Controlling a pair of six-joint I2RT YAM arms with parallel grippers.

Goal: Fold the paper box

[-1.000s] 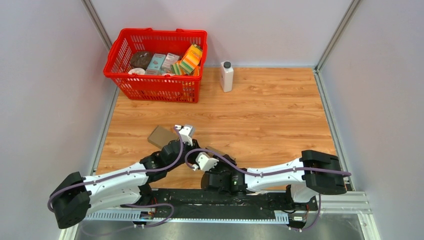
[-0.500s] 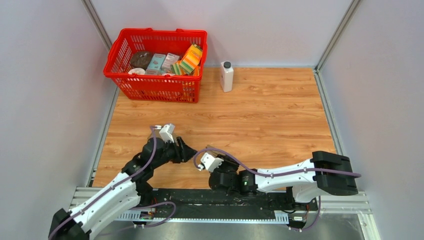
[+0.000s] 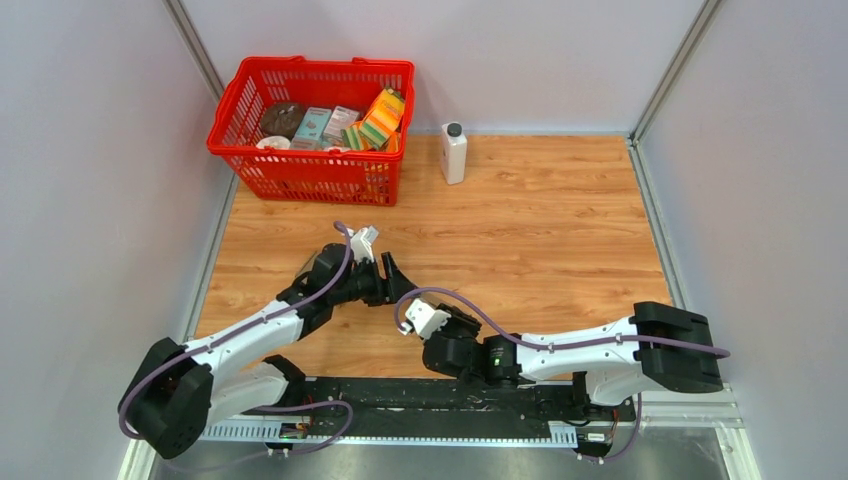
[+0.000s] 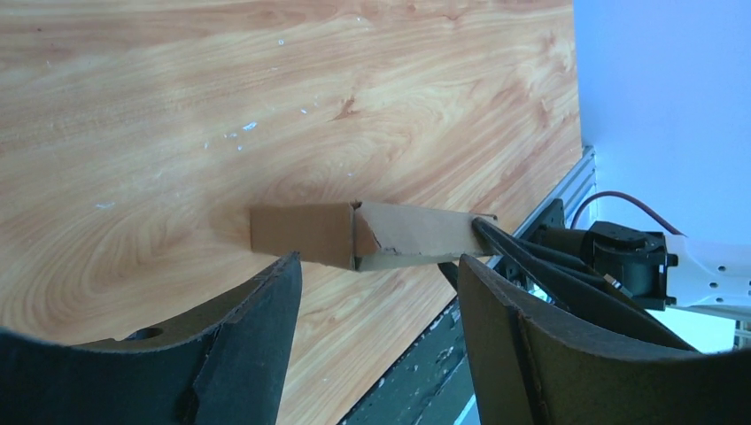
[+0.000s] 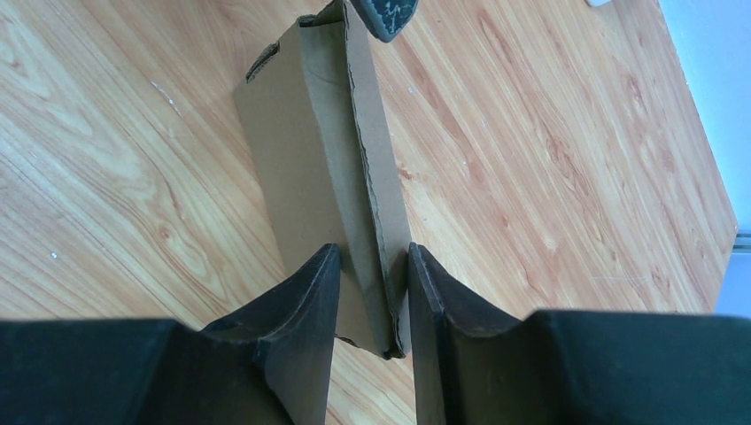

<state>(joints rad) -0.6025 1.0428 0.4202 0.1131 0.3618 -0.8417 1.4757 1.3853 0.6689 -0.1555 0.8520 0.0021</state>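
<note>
— Two sets of jaws and one paper box (image 4: 354, 235). Which set has it?

— I'll go from the left of the overhead frame. The red basket (image 3: 310, 175) sits at upper left, well apart from the work. My left arm (image 3: 250, 335) reaches in from lower left. Its jaws stand wide apart and hold nothing. In the left wrist view the box lies mid-frame, just beyond those fingers (image 4: 257, 354), and touches neither of them. It looks to be held up off the desk (image 3: 540, 230). Further right, my right arm (image 3: 570, 355) comes in from the lower right. Its jaws are nipped narrowly onto the near end of the box, on the raised fold along the top.

— How will it handle?

— Light, I judge. It is thin cardboard, stiff along its creases but likely to buckle or tear if I pinch it mid-panel. It may also slide on the smooth wood if I set it down. I would take the free end by its edge, close to a crease, while my right jaws anchor the other end.
</note>
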